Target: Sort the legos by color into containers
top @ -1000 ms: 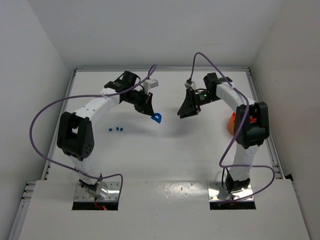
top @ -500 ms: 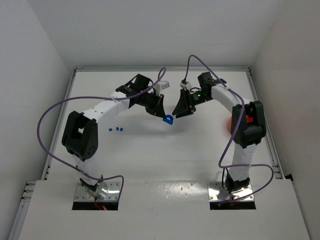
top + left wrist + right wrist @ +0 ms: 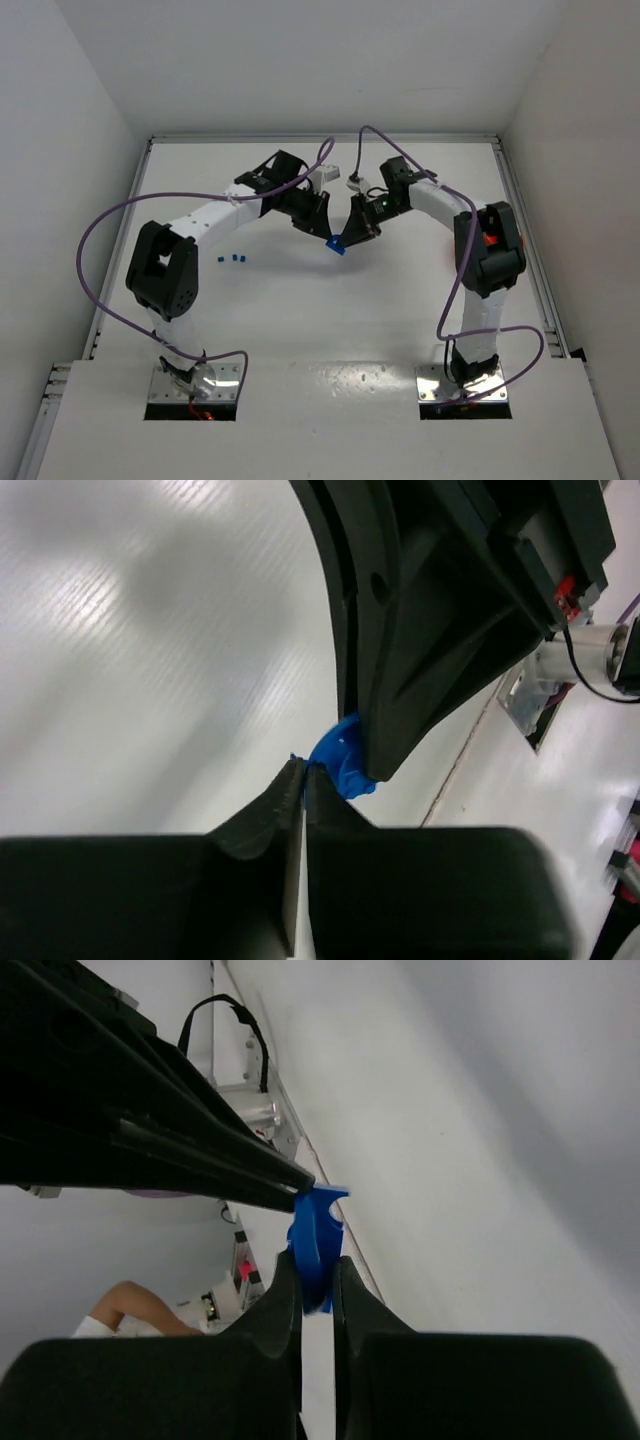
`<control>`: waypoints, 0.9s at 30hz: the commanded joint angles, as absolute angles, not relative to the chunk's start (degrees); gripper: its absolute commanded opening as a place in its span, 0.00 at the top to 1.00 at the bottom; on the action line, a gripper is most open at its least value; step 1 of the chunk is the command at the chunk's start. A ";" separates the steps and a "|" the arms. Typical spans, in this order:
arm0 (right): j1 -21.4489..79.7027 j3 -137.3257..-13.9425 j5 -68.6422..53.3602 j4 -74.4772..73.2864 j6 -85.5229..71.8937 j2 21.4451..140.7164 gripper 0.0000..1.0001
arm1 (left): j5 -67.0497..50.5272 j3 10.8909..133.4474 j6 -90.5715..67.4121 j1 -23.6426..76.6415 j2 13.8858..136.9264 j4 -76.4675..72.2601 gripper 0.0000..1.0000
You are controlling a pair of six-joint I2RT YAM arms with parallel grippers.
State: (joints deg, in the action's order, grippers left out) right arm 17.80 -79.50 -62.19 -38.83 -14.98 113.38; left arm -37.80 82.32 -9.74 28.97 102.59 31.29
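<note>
A small blue thin-walled curved plastic piece (image 3: 337,245) hangs well above the table's middle, and both grippers hold it. My left gripper (image 3: 328,237) pinches its edge with the jaws nearly shut; in the left wrist view the gripper (image 3: 303,770) has only the blue piece's (image 3: 341,763) rim at its tips. My right gripper (image 3: 347,237) comes from the other side. In the right wrist view it (image 3: 317,1275) is shut on the blue piece's (image 3: 315,1230) wall. Three tiny blue legos (image 3: 232,259) lie on the table to the left. The containers are hidden.
The right gripper's black fingers (image 3: 430,630) fill the upper left wrist view, and the left gripper's fingers (image 3: 150,1150) cross the right wrist view. Purple cables (image 3: 100,230) loop off both arms. White walls enclose the white table (image 3: 300,310) on three sides.
My left arm carried the blue piece rightward to the table's middle. My right gripper swung left to meet it and closed on the piece from open.
</note>
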 commanded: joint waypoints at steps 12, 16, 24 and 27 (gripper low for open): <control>9.60 -81.56 -40.28 -57.64 9.01 97.66 1.00 | -31.65 78.58 -6.50 20.76 90.62 30.23 0.00; 1.60 -81.56 -25.71 -62.91 15.20 92.64 1.00 | -24.36 76.74 -5.98 17.67 87.46 30.85 0.00; -14.66 -88.59 -12.58 -71.37 25.29 92.64 1.00 | -16.35 76.20 -0.29 18.81 85.61 31.72 0.00; -17.13 -91.75 -9.59 -73.82 27.94 94.04 1.00 | -14.78 74.62 1.14 19.33 83.24 30.24 0.00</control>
